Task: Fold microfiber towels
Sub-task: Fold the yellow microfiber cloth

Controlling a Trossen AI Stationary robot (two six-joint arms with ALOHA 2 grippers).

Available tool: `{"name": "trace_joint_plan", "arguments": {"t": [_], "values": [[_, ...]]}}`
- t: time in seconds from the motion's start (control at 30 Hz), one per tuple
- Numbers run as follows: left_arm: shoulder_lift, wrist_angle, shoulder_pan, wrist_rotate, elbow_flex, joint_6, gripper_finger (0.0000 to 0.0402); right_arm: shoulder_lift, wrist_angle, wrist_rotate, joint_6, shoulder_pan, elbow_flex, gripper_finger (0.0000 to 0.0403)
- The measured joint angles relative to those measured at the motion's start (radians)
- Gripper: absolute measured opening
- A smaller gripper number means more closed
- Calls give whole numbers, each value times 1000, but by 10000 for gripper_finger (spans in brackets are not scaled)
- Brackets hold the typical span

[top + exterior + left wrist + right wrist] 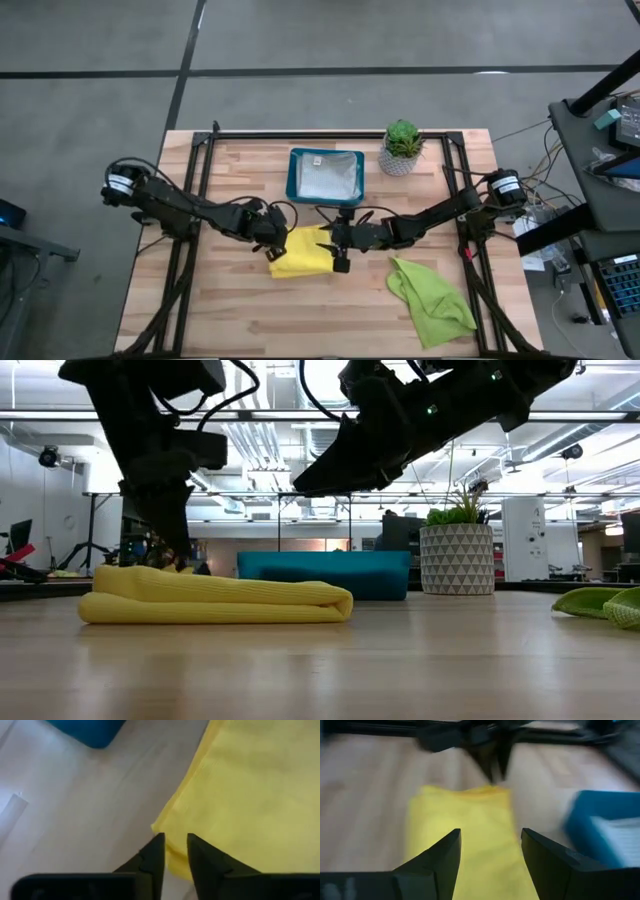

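The folded yellow towel (300,253) lies near the centre of the high view on the wooden counter (200,310), its long axis running left to right, just below the teal tray (325,175); the left tool (272,243) sits at the towel's left end, fingers a little apart over that edge with nothing between them; the right tool (337,252) hangs over the towel's right end, released and wide, above the cloth in the low view; a lime green towel (432,297) lies crumpled at lower right, well apart; a potted plant (401,147) stands right of the tray.
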Motion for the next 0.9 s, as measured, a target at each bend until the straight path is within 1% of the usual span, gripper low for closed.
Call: {"name": "trace_joint_plan", "arguments": {"t": [0.13, 0.17, 0.2, 0.27, 0.3, 0.33, 0.47, 0.6, 0.7, 0.9], "values": [[-28, -73, 0, 34, 25, 23, 101, 1, -4, -174, 61, 3, 0, 198], [-36, -77, -2, 59, 31, 45, 106, 7, -1, -206, 80, 6, 0, 198], [-47, -77, -6, 102, 35, 71, 109, 12, 0, -227, 91, 13, 0, 196], [-67, -58, -28, 214, 35, 91, 111, 32, -3, -235, 121, 29, 0, 189], [-73, -39, -51, 251, 33, 87, 111, 45, -3, -237, 133, 39, 0, 184], [-78, -30, -76, 267, 29, 66, 111, 58, -5, -238, 149, 49, 0, 179], [-73, -29, -186, 250, -4, -38, 111, 103, -6, -232, 195, 84, 0, 158], [-53, -14, -270, 173, -11, -144, 111, 134, -7, -222, 225, 97, 0, 140], [-39, -4, -292, 122, -11, -184, 111, 139, -14, -220, 235, 97, 0, 130], [-1, 64, -298, 113, -11, -202, 111, 129, -99, -202, 239, 97, 0, 121]]}}
